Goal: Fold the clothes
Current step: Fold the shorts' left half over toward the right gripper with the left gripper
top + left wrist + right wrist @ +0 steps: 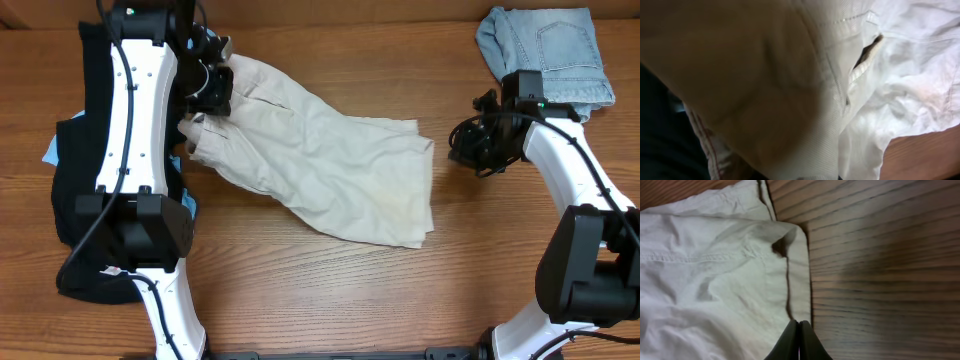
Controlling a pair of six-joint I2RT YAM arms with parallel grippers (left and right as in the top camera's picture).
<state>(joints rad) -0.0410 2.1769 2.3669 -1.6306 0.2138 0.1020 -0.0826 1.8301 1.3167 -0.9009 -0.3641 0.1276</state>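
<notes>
Robotics lab: wooden table (330,300), left arm (135,110), right arm (580,170) mounted

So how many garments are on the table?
3: cream fabric trousers in the middle, folded blue denim jeans far right, black garment under the left arm. Light blue cloth beneath may be a fourth.

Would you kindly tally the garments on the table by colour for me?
Cream: 1, the cream garment spread mid-table
Blue denim: 1, the folded jeans
Black: 1, the black garment
Light blue: 1, the light blue piece peeking from under the black, mostly hidden
Total: 4
</notes>
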